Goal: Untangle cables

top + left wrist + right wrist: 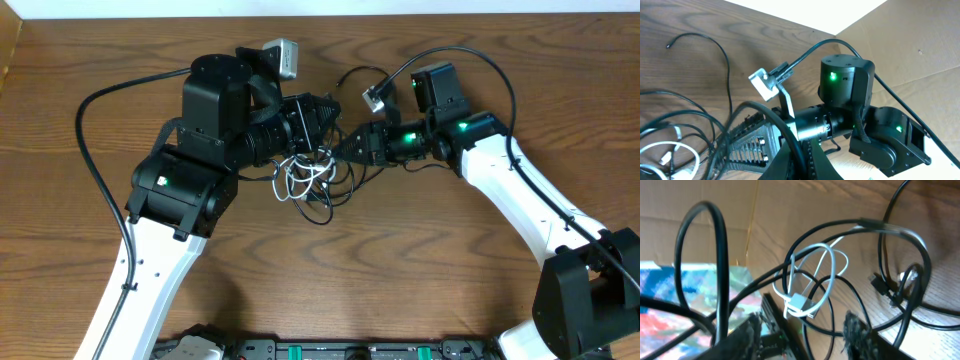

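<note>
The cables lie in one messy bunch near the middle of the wooden table (430, 290), a little toward 12 o'clock. The white cable (300, 178) makes small loops inside the bunch. The thin black cables (325, 205) wrap around it and spread out toward 6 o'clock.

The left gripper (330, 122) comes in from 9 o'clock. Its fingers are pressed together. A black cable runs right across them in the left wrist view, but I cannot tell if it is pinched.

The right gripper (804, 320) comes in from 3 o'clock. Its two fingers stand well apart and have nothing between them. Just ahead of it hangs the white cable's plug (799, 301), with black loops crossing around it.

The step now looks like picking one strand to pull free. I think the white plug end is the best choice, because it is short and easy to see. The right fingers should go around the white strand only, with no black loop caught inside. Then a slow pull toward 3 o'clock should work, while the left gripper holds the rest steady. A fast tug could turn the loops into a tight knot. The thick black arm cable (715, 265) hangs close by too, so the fingers should stay away from it.
</note>
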Robot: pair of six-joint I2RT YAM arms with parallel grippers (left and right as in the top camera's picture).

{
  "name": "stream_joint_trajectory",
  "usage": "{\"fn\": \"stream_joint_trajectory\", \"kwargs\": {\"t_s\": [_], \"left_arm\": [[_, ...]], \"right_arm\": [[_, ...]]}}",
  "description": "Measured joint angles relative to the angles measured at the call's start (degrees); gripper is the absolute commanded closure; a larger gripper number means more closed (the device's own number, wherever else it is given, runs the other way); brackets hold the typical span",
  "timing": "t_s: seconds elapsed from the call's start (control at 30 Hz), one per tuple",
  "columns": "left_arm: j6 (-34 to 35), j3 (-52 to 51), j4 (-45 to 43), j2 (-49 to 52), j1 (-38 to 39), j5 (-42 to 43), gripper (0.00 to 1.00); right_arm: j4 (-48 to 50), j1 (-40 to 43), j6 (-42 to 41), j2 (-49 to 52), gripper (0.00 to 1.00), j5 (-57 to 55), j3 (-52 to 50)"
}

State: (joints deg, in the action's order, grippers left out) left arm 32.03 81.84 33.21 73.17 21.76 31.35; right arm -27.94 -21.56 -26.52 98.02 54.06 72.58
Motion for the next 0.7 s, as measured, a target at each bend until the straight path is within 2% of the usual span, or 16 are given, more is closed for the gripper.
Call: {"fn": "stream_joint_trajectory", "kwargs": {"t_s": [0.37,0.53,0.6,0.7], "left_arm": [[1.22,0.0,-5.81,0.04,0.0,7.02,0.93],[1.25,0.0,-6.03,0.04,0.0,8.68,0.92],[1.25,0.0,-5.99,0.04,0.0,8.92,0.92],[1.22,0.0,-4.9,0.04,0.0,9.07,0.93]], "right_arm": [[1.03,-3.17,-7.37,0.0,0.43,-6.45,0.0],[4.33,-3.87,-10.8,0.0,0.77,-8.04,0.0],[4.92,-3.85,-11.8,0.0,0.98,-8.74,0.0],[4.52,-3.82,-12.9,0.0,0.98,-10.21,0.0]]}}
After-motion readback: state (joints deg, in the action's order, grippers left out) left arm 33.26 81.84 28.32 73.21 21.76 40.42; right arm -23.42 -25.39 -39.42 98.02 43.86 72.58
